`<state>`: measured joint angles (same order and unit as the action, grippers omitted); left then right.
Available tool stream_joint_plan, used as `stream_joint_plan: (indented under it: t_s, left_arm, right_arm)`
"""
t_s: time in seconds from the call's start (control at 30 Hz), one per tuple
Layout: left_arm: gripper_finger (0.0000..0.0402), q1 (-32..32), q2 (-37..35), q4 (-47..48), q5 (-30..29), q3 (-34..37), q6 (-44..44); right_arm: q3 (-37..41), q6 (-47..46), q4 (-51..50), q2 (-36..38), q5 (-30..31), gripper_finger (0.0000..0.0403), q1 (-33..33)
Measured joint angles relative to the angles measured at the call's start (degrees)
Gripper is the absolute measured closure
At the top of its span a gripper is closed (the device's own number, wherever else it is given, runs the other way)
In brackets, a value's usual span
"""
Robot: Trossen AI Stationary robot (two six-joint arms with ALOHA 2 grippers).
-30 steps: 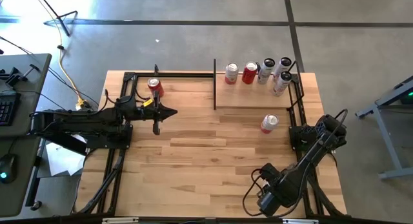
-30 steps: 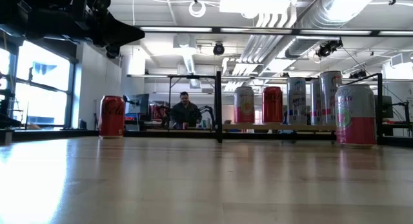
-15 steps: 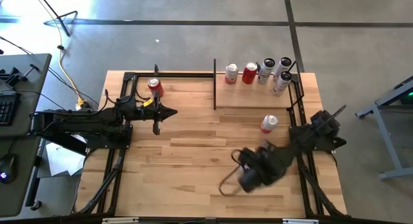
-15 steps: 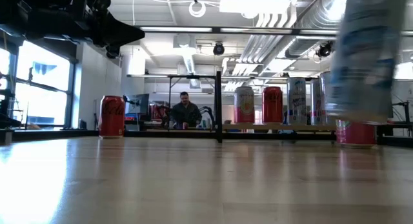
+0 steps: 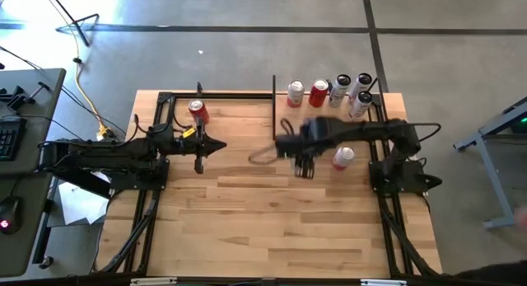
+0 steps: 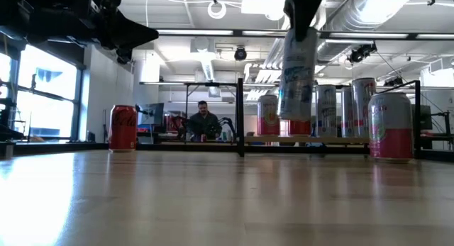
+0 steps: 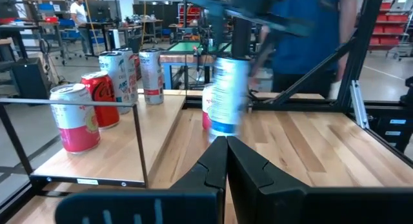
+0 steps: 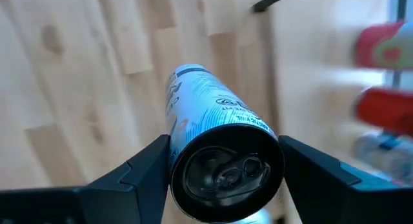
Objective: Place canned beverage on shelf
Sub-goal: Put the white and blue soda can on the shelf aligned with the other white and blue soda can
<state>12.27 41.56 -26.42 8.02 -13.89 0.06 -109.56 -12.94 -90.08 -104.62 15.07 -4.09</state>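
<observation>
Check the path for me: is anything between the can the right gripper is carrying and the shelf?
The right gripper holds the tall white-and-blue can in the air near the black upright plate at the low light-wood shelf's end. That plate stands close by; five cans fill the shelf's far edge, the near strip bare.

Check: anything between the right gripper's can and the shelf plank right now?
Nothing on the table: in the high view, bare tabletop separates the tall can in the right gripper from the shelf; only its black end plate stands there.

Two dark jointed arms, black cable loops, each hand (image 7: 226, 161) with matte black wedge-shaped fingers.
</observation>
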Motion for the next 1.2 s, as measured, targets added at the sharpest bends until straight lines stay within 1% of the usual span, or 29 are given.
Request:
stream_joint_plan:
  t_s: [0.07, 0.2, 0.33, 0.43, 0.5, 0.57, 0.73, 0.87, 1.0, 1.2]
  left_arm:
    - [0.0401, -0.2, 0.0, 0.0, 0.0, 0.0, 0.0]
    - [0.0401, -0.6, 0.0, 0.0, 0.0, 0.0, -0.3]
    - [0.0401, -1.1, 0.0, 0.0, 0.0, 0.0, -0.7]
    - [0.0401, -1.6, 0.0, 0.2, 0.0, 0.0, -1.1]
    - [0.0401, -2.0, 0.0, 0.4, 0.0, 0.0, -1.3]
    - [0.0401, -2.3, 0.0, 0.5, 0.0, 0.0, -1.3]
    - [0.0401, -2.6, 0.0, -0.7, -1.2, 0.0, 0.0]
    - [0.0401, -2.6, 0.0, -0.6, -2.0, 0.0, 0.0]
    - [0.0401, -2.6, 0.0, -0.5, -2.6, 0.0, -0.9]
    - [0.0401, -2.6, 0.0, -0.4, -2.6, 0.0, -1.5]
  right_arm:
    - [-0.7, 6.5, 0.2, 0.0, 0.6, 0.0161, 3.0]
    - [-1.1, 19.9, 0.0, 0.2, 4.8, 0.0161, 7.9]
    - [-1.1, 27.5, 0.1, 0.6, 7.1, 0.0161, 12.9]
    - [-0.9, 29.6, 0.1, 2.4, 7.6, 0.0161, 16.7]
    - [1.0, 29.9, 0.3, 4.8, 8.0, 0.0161, 18.8]
    - [4.6, 30.0, 0.3, 8.0, 8.4, 0.0161, 20.6]
    - [16.3, 32.6, -0.3, 17.1, 10.9, 0.0161, 23.3]
    - [22.5, 34.8, 2.3, 22.3, 11.7, 0.0161, 25.4]
    - [26.1, 38.8, 5.8, 24.7, 11.5, 0.0161, 28.9]
    - [29.0, 43.9, 9.6, 25.2, 9.9, 0.0161, 34.2]
